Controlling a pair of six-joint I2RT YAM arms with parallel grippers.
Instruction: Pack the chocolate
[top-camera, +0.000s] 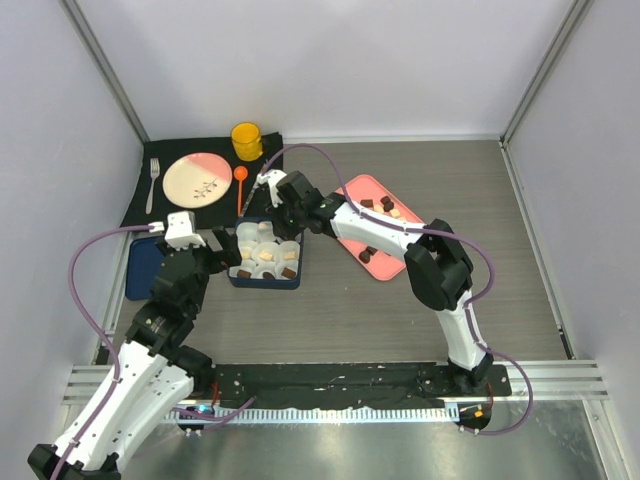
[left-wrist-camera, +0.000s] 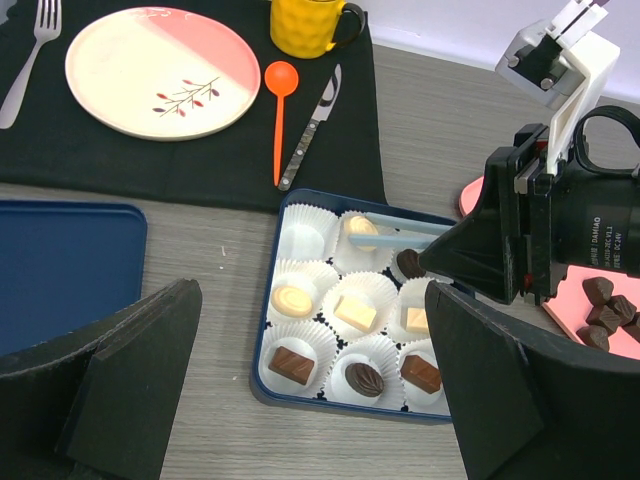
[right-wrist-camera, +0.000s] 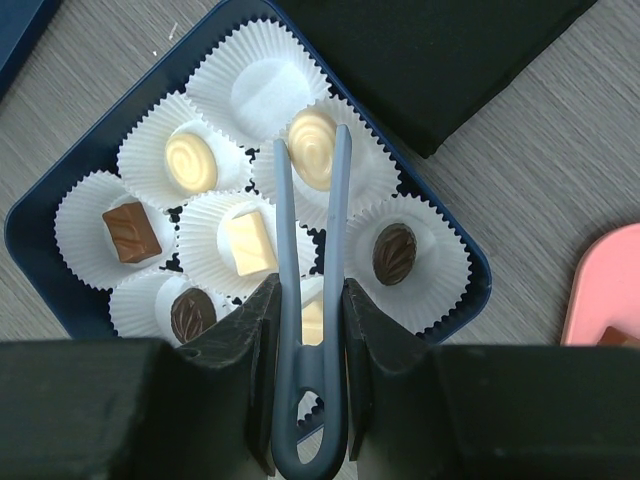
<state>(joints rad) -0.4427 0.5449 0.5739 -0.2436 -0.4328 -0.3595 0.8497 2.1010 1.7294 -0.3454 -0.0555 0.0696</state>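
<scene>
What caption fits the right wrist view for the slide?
Right gripper shut on tongs, tips flanking a cream chocolate in the blue box; one paper cup empty.

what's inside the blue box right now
Nine white paper cups: eight hold a chocolate, one corner cup is empty. Blue tongs straddle a cream piece. The left hand's finger hides the box's near corner.

Plate (left-wrist-camera: 160, 70), fork (left-wrist-camera: 28, 45), yellow mug (left-wrist-camera: 308, 22) and orange spoon (left-wrist-camera: 279, 110) sit on black placemat (left-wrist-camera: 150, 165).

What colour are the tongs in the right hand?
Slate-blue: the slim plastic tongs show best in the right wrist view.
</scene>
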